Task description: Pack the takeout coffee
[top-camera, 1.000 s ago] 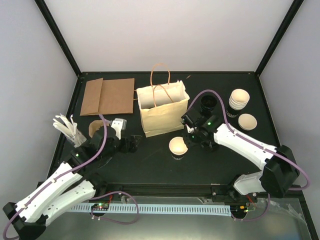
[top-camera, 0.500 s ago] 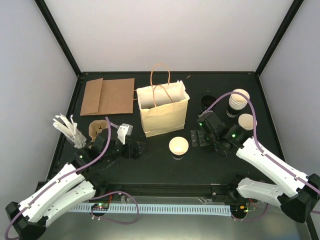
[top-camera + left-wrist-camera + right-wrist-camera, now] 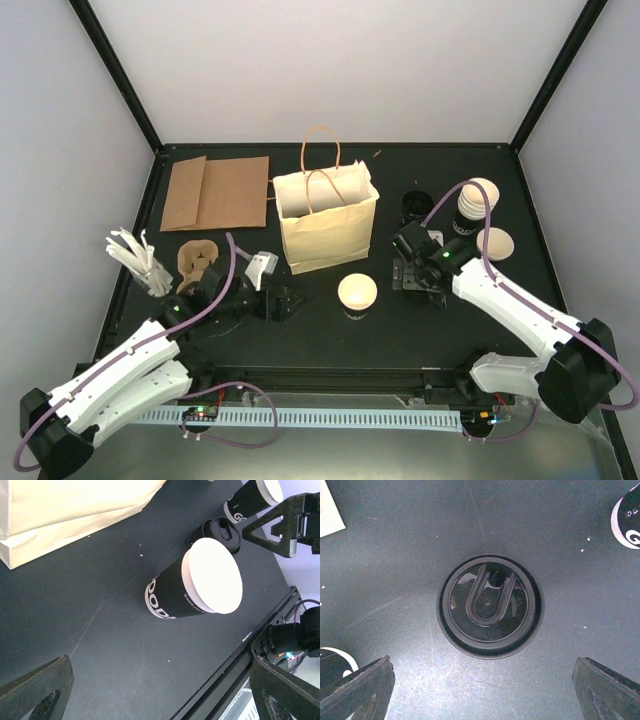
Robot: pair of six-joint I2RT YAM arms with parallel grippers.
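Note:
The takeout coffee (image 3: 357, 291) is a paper cup with a black wall, white lettering and a cream top. It stands upright in front of the cream paper bag (image 3: 325, 228) and shows near centre in the left wrist view (image 3: 192, 587). My left gripper (image 3: 280, 303) (image 3: 160, 680) is open, low over the table, a short way left of the cup. My right gripper (image 3: 411, 272) (image 3: 481, 672) is open and empty, right of the cup. A round black lid (image 3: 490, 605) (image 3: 417, 207) lies just beyond its fingers.
A stack of cups (image 3: 478, 200) and a single cup (image 3: 495, 243) stand at the right. Flat brown bags (image 3: 215, 192) lie at the back left, with white sticks (image 3: 135, 258) and brown sleeves (image 3: 197, 258) nearer. The table's front edge (image 3: 250, 635) runs in front of the cup.
My right gripper let go of the tilted cup, which now stands upright, then opened wide and swung right toward the lid. My left gripper slid right toward the cup.

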